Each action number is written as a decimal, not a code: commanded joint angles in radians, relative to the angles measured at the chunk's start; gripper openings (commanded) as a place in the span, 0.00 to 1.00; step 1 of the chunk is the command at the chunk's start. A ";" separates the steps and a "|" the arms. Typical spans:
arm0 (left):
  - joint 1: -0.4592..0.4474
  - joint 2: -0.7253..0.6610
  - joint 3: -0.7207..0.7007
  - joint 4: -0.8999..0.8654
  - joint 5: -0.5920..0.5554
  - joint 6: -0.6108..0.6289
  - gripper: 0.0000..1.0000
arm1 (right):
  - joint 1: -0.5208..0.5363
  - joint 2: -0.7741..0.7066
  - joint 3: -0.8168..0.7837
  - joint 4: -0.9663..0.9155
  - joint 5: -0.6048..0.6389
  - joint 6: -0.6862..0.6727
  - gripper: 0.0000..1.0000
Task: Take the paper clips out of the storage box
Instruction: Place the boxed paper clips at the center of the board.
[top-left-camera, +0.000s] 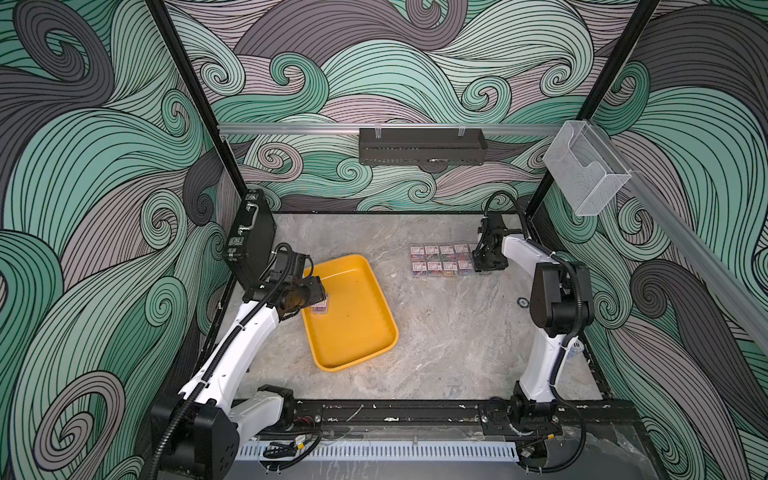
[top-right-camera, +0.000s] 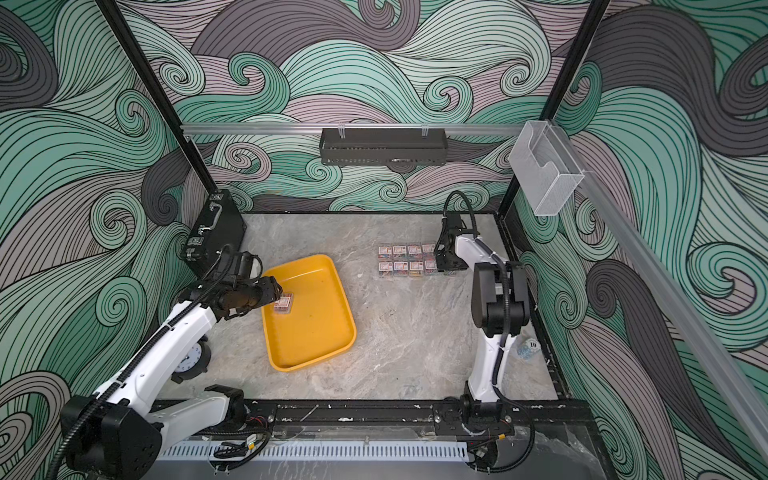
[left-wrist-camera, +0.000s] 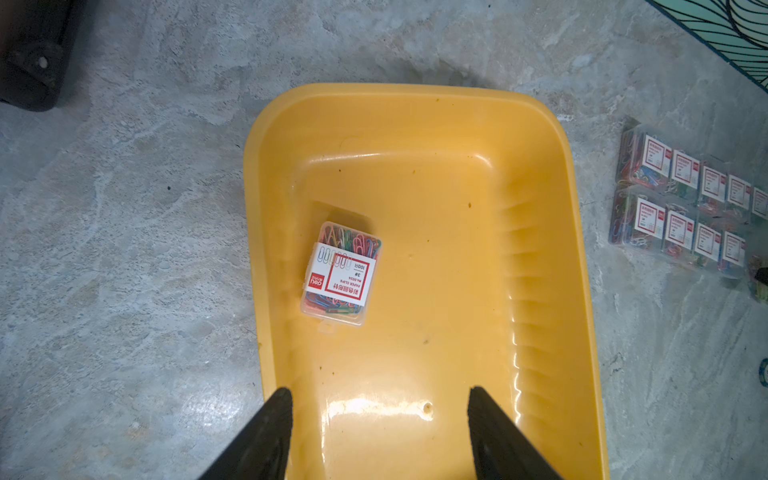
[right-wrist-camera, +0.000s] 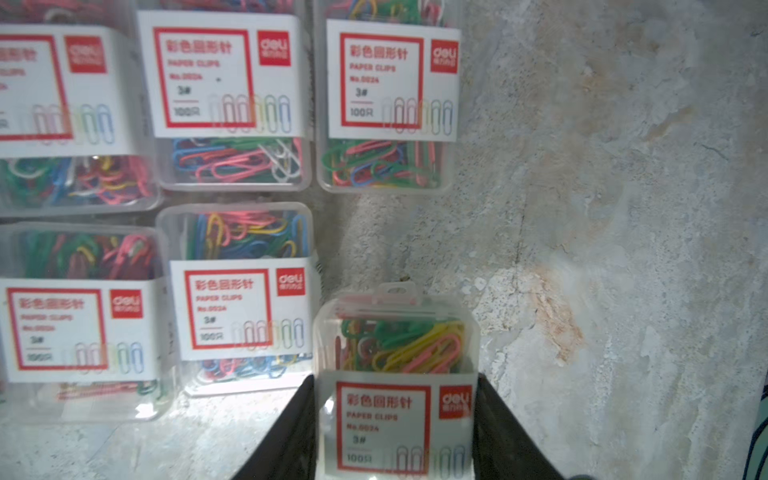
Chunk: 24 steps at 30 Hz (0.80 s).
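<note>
Right tool clamps a clip box to extend the rows outside the tray; released left tool hovers by the last box inside.

Two slim arms, white shells and black joints.
The left arm and right arm wore glossy white shells between blocky black joint housings, with ribbed black cable hose tied alongside; the left gripper and right gripper ended in plain black wedges.

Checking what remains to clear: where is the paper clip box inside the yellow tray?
In both top views the paper clip box lies flat in the tray, near its long wall on the robot's left, by the open left tool.
</note>
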 joint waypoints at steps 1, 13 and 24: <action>0.010 -0.010 0.035 -0.033 0.008 0.020 0.66 | -0.018 0.024 0.042 -0.013 -0.036 -0.030 0.46; 0.009 -0.013 0.036 -0.042 0.008 0.020 0.66 | -0.048 0.112 0.136 -0.040 -0.097 -0.044 0.46; 0.010 -0.007 0.044 -0.044 0.011 0.025 0.66 | -0.055 0.166 0.190 -0.062 -0.126 -0.051 0.46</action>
